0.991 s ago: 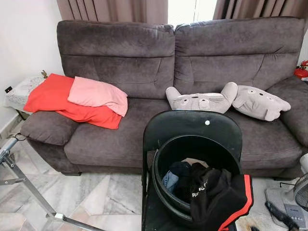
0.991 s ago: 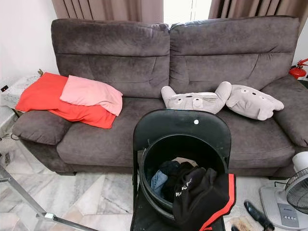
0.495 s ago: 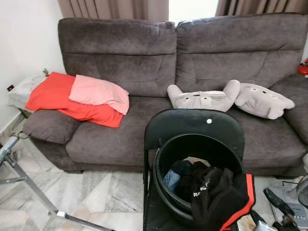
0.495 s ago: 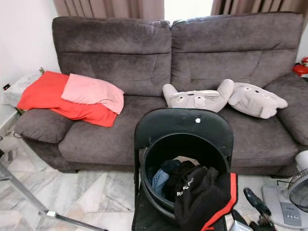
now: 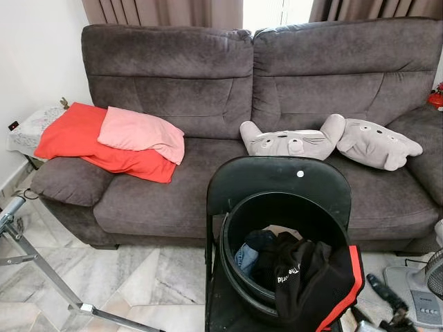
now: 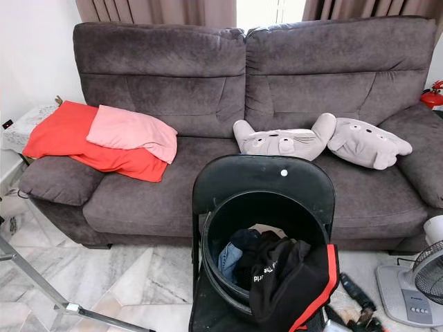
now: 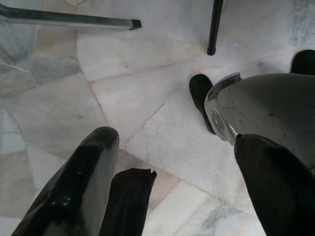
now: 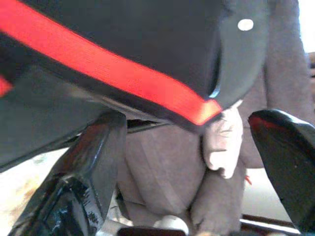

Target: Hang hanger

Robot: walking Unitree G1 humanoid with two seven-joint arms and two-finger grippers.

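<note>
A black bucket [image 5: 239,238] of clothes stands on a black folding chair [image 5: 277,180] in front of the sofa. A black garment with a red stripe [image 5: 315,280] hangs over the bucket's near rim. My right gripper [image 6: 357,304] is low at the chair's right side, open; in the right wrist view its fingers [image 8: 93,162] spread wide just below the red-striped garment [image 8: 123,73]. My left gripper [image 7: 172,142] hangs open over the marble floor. I can make out no hanger.
A metal rack's legs [image 5: 41,270] cross the floor at lower left. The grey sofa [image 5: 180,83] holds a red and pink cloth pile [image 5: 111,142] and two grey plush cushions [image 5: 332,142]. A standing fan [image 6: 415,283] sits at lower right.
My right gripper's fingers have shifted a little left toward the chair. The head camera has moved slightly; the sofa, chair and bucket stay put.
</note>
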